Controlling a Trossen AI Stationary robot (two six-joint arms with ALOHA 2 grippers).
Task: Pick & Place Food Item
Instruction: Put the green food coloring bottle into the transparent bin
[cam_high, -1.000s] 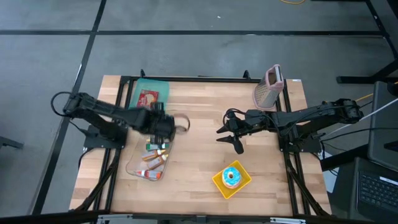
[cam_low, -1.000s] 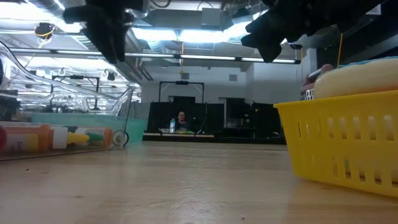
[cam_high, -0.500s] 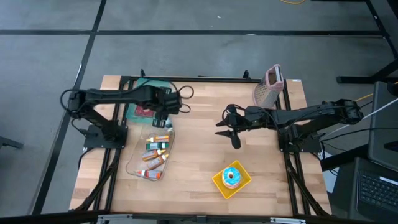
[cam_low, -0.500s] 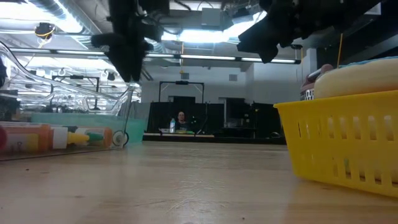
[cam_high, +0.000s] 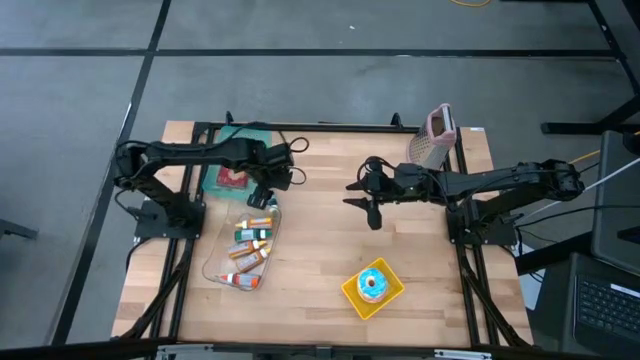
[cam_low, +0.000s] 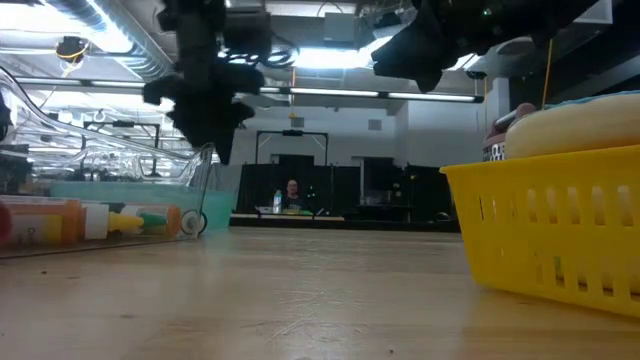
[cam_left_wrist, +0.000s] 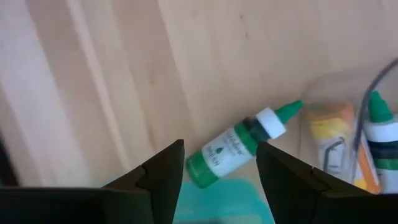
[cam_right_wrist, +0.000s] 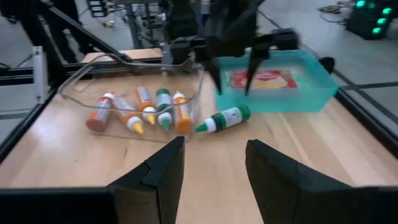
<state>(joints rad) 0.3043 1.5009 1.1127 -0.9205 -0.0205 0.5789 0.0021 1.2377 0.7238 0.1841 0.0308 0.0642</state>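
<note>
- Your left gripper (cam_high: 262, 192) hangs above the table's far-left part, over the gap between the teal tray (cam_high: 222, 140) and the clear plastic bin (cam_high: 218, 266). Its fingers (cam_left_wrist: 163, 177) stand spread, with nothing between them.
- Directly under that gripper a green bottle (cam_left_wrist: 239, 148) lies on its side on the wood, white collar and green nozzle pointing toward the clear bin. In the left wrist view it shows between the two fingers but below them, not gripped.
- In the right wrist view the same green bottle (cam_right_wrist: 222, 119) lies just beside the clear bin's (cam_right_wrist: 124, 74) near corner and in front of the teal tray (cam_right_wrist: 292, 93).
- The clear bin holds several small bottles (cam_high: 250, 243) lying on their sides, with orange, yellow and green colours among them.
- The teal tray carries a flat red packet (cam_high: 233, 176).
- Your right gripper (cam_high: 365, 205) hovers over the middle of the table, well apart from the bottle, pointing toward the left side. Its fingers (cam_right_wrist: 163, 171) are spread too and hold nothing.
- A yellow basket (cam_high: 355, 296) sits near the front edge on the right half, holding a blue-iced doughnut (cam_high: 372, 284).
- A pink-handled grater (cam_high: 431, 143) stands at the table's far-right corner.
- In the low view, a person (cam_low: 291, 189) sits far back in the room.
</note>
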